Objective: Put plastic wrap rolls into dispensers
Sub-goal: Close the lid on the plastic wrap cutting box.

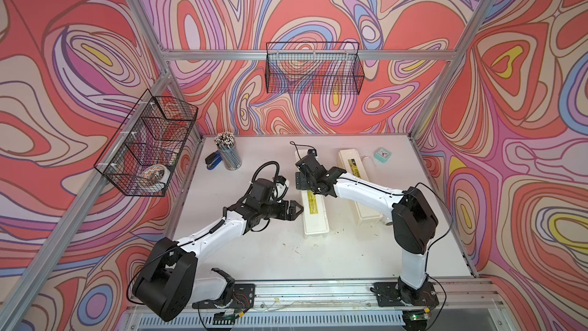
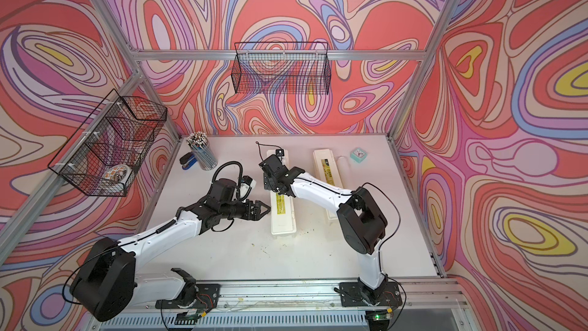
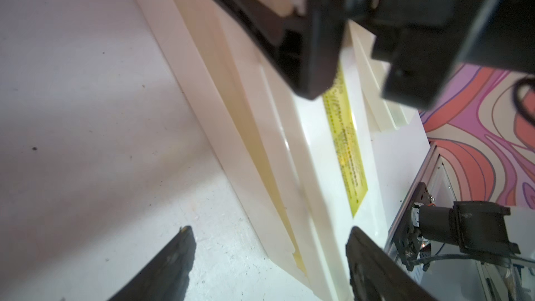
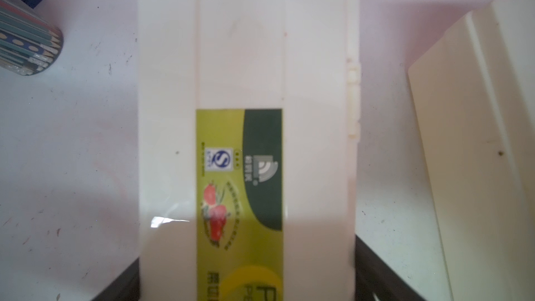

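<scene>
In both top views my left gripper point(image 1: 297, 210), jaws apart, reaches slanting down beside the centre dispenser point(image 1: 315, 221); a roll point(image 1: 369, 163) lies well apart from it. Left wrist view: a sideways nudge could skid the dispenser. Right wrist view: my right gripper point(image 4: 249, 273), pointing down, straddles it; I cannot tell whether it is clamped.
</scene>
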Action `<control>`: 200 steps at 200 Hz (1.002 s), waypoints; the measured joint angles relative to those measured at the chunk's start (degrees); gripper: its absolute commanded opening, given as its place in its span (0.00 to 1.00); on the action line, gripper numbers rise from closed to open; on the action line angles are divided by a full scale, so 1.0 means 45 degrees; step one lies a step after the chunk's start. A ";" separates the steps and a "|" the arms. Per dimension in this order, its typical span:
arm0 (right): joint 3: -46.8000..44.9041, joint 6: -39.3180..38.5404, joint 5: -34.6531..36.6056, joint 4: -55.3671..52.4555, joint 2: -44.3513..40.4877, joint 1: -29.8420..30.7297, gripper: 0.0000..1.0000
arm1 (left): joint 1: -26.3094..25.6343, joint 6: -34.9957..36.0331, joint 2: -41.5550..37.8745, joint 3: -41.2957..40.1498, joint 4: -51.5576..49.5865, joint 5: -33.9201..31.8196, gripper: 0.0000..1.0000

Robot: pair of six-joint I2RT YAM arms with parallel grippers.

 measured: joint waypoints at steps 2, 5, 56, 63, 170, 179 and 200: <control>0.0024 -0.0005 -0.0005 0.0000 0.0039 0.0000 0.71 | -0.0019 0.0010 0.0000 -0.0005 0.0010 0.0015 0.83; 0.0049 0.0000 -0.0005 0.0005 0.0078 0.0000 0.72 | -0.0049 0.0019 0.0000 -0.0015 0.0044 0.0044 0.83; 0.0121 0.0005 0.0102 0.0117 0.0486 -0.0005 0.72 | -0.0262 0.0141 -0.0083 -0.0685 0.0525 0.0291 0.84; 0.0146 0.0005 0.0121 0.0112 0.0515 -0.0005 0.72 | -0.0330 0.0141 -0.0049 -0.0704 0.0515 0.0282 0.85; 0.0306 0.0141 0.0316 0.0034 0.1292 -0.0083 0.98 | -0.0529 -0.0228 0.1059 -0.0520 0.0986 -0.0024 0.80; 0.0306 0.0131 0.0301 0.0087 0.1345 -0.0087 0.98 | -0.0563 -0.0262 0.1083 -0.0476 0.0967 -0.0151 0.80; 0.0335 0.0146 0.0112 0.0194 0.1360 -0.0121 0.98 | -0.0651 -0.0301 0.1083 -0.0330 0.0792 -0.0534 0.79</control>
